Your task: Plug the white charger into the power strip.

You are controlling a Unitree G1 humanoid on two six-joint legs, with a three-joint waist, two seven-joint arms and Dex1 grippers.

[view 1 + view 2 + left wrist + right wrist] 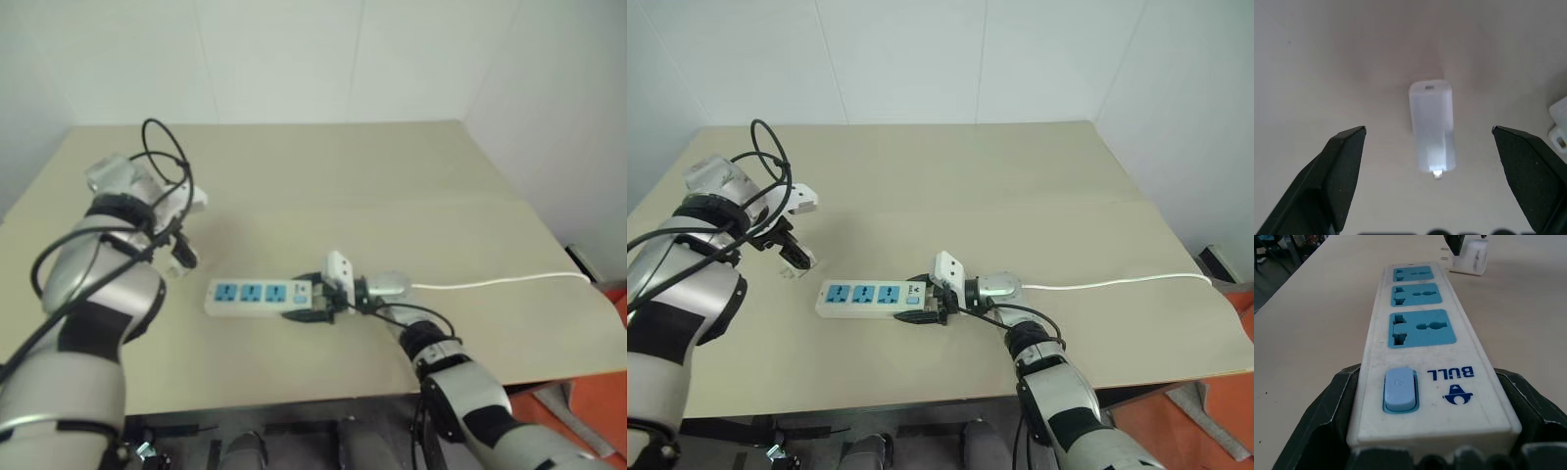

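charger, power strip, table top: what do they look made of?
White charger: likely glossy moulded plastic, with a bright glare patch and rounded edges.
Power strip: white plastic casing, slightly scuffed, with matte blue plastic socket faces and switch.
Table: smooth beige matte top, probably laminate; can't tell for sure.

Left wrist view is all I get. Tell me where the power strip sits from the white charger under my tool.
Observer: The power strip lies on the table just to the robot's right of the white charger, close by but apart from it.
Operator: Report whether anything is holding the strip.
Observer: The right tool is shut on its switch end, one finger on each long side.
Operator: Check the sockets.
Observer: All three blue sockets are empty.
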